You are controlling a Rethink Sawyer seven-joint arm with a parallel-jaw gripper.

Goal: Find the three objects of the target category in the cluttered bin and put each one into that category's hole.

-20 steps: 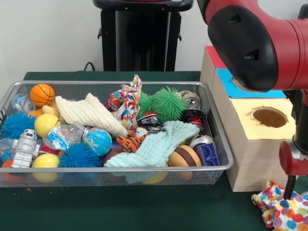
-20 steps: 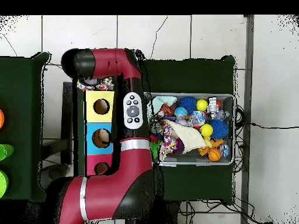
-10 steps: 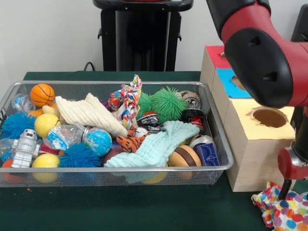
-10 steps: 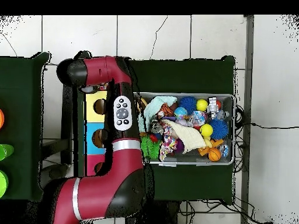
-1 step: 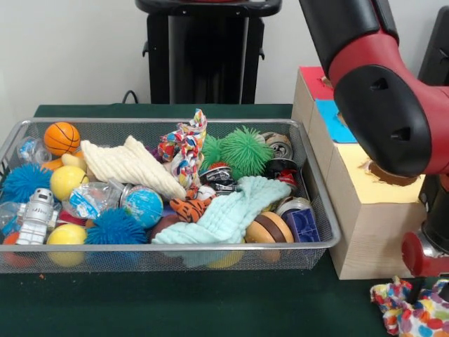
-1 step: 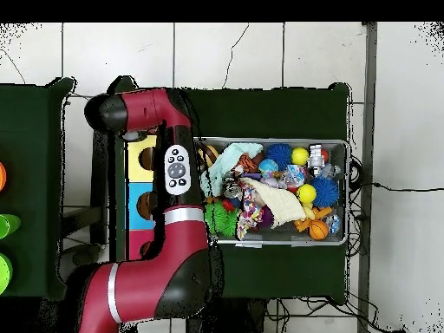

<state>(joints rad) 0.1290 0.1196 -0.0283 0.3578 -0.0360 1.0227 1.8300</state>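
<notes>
Tool state can't tell, hidden by arm (image 5: 382, 105). Spotted cloth (image 5: 414, 312) on counter (image 5: 175, 305) by box (image 5: 365, 210): soft, light, limp; judge pinch a bunched fold.

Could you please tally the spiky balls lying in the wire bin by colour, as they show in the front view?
Blue spiky balls: 2
Green spiky balls: 2 (the darker one is partly hidden behind the rope toy)
Total: 4
</notes>
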